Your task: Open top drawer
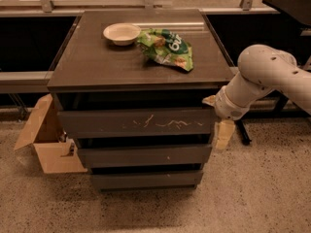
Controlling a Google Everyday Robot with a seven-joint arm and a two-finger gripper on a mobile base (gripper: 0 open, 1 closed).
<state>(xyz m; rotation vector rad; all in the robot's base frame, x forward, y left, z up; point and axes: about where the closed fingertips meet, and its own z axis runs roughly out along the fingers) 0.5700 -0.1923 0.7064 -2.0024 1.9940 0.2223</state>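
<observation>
The top drawer (136, 122) is the widest dark grey-brown front of the cabinet, with pale squiggly scratches across its middle. It stands slightly out from the cabinet frame. My gripper (217, 118) is at the drawer's right end, on a white arm (262, 76) that reaches in from the right. Its pale fingers are spread apart: one tip (210, 100) is by the drawer's upper right corner and the other (223, 134) hangs below its lower right corner. It holds nothing.
Two narrower drawer fronts (145, 155) sit below. On the cabinet top (92, 62) are a white bowl (121, 33) and a green snack bag (167, 47). An open cardboard box (46, 140) stands on the floor at the left. A dark table leg (241, 130) is at the right.
</observation>
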